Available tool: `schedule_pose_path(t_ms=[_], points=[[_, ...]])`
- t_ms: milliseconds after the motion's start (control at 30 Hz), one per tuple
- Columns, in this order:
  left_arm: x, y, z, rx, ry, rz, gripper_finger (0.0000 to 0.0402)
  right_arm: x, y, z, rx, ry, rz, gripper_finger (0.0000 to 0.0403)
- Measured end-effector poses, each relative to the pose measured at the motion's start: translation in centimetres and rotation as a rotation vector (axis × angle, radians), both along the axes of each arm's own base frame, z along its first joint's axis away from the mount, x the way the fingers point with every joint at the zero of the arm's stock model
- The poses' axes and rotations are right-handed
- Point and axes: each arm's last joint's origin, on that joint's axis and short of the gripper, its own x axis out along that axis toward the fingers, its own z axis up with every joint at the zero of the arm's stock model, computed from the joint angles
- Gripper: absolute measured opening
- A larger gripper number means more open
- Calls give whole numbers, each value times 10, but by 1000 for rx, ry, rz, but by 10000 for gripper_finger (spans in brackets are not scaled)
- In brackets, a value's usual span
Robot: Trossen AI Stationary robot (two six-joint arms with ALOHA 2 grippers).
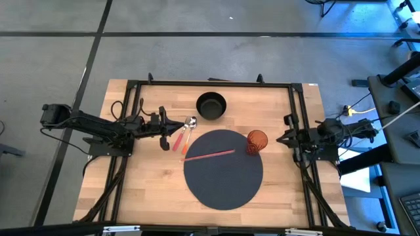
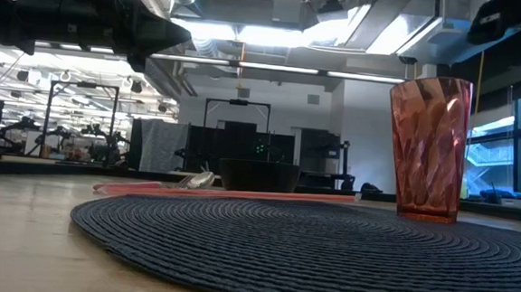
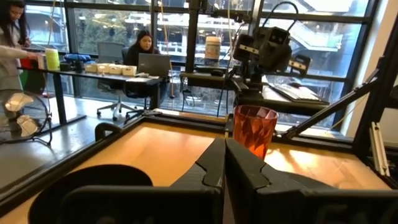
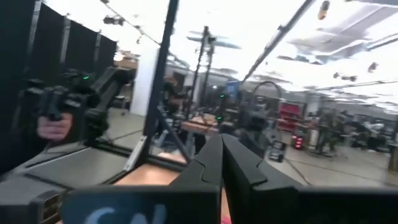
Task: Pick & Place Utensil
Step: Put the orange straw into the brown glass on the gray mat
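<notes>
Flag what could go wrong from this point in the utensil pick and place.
1. The tall red faceted plastic cup stands on the edge of the round dark woven placemat, close to the shut right claw; a careless reach could tip it.
2. The red-handled metal spoon lies well below the shut left claw, which would need to open first or may push it.
3. The thin red stick lying across the placemat could roll if nudged.

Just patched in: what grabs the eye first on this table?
A round dark mat fills the table's middle, with a long red stick lying across it and a red cup standing on its right edge. A black bowl sits behind it; a spoon lies well below the shut left claw.
</notes>
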Motion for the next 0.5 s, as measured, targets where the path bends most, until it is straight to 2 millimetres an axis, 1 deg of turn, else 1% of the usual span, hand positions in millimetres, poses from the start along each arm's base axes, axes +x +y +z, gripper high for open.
schedule_pose_path(t_ms=[133,233,333,500], points=[[0,0,-1,27,15,5,3,3,-5,-8,37,24,-52,3],[0,0,-1,48,20,15,3,4,-10,-9,40,25,-94,2],[0,0,-1,51,21,15,3,5,-13,-9,65,34,-90,2],[0,0,-1,49,20,20,3,6,-17,-13,52,67,-109,2]])
